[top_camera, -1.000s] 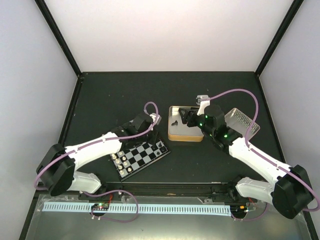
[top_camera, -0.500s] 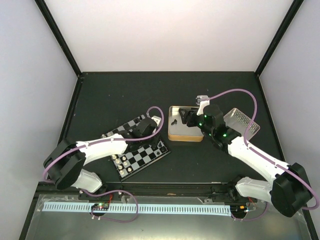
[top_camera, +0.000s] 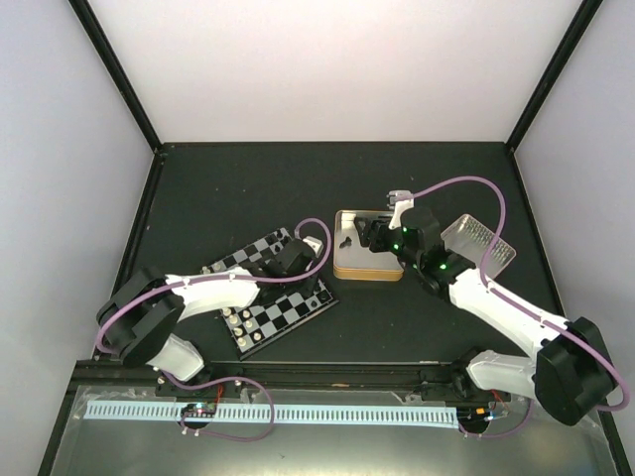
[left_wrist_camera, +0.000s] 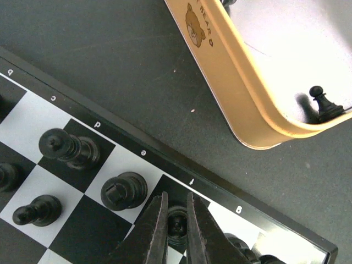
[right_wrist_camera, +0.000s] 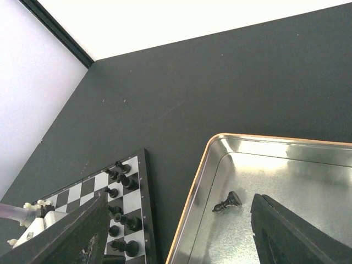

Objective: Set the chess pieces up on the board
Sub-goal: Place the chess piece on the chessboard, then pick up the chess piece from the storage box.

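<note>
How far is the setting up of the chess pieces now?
Done: several small black chess pieces stand along the edge of the checkered black-and-grey chessboard. In hand: the left gripper is shut on one black piece at the board's edge row. Left: a black pawn sits in the gold-rimmed metal tin, under the open right gripper.

One camera hangs high behind the arms, looking down over the whole bench (top_camera: 228,188) from far off; the left wrist view stares almost straight down, very close, at the board (left_wrist_camera: 27,126) edge and a tin (left_wrist_camera: 231,93) corner; the right wrist view sits over the tin, slanting toward the far left wall (right_wrist_camera: 33,82); all three share board edge and tin rim.
</note>
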Tool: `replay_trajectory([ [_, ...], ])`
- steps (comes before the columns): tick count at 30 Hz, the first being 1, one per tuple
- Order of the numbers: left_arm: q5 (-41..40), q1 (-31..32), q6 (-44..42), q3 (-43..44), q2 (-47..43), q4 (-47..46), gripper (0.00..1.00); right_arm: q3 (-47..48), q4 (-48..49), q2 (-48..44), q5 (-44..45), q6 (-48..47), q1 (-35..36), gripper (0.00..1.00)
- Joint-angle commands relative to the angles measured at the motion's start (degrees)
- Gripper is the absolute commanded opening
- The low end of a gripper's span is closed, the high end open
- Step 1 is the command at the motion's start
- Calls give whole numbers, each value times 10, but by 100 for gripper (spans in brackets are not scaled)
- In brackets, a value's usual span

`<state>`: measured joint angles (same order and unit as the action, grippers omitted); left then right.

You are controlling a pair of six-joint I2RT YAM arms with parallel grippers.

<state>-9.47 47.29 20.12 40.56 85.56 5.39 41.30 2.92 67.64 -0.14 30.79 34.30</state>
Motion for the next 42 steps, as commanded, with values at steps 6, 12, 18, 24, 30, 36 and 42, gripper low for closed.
replay_trajectory([
  [6, -17, 10, -19, -6, 11, -33, 15, 11, -1, 10, -2, 5, -4, 71],
  [12, -23, 16, -25, -7, 12, -32, 21, 12, -1, 13, -5, 6, -4, 71],
  [18, -21, 18, -22, -5, 1, -24, 23, 14, -1, 15, -7, 8, -5, 71],
  [24, -28, 18, -3, 29, -40, 27, 36, 16, -5, 11, -2, 10, -5, 71],
  [30, -45, 16, 4, 76, -91, 67, 49, 23, -20, 25, 1, 18, -5, 71],
  [36, -72, 7, 5, 92, -168, 90, 55, 47, -63, 55, 13, 34, -5, 71],
  [42, -124, -6, -19, 71, -276, 76, 65, 112, -140, 139, -11, 34, -6, 65],
])
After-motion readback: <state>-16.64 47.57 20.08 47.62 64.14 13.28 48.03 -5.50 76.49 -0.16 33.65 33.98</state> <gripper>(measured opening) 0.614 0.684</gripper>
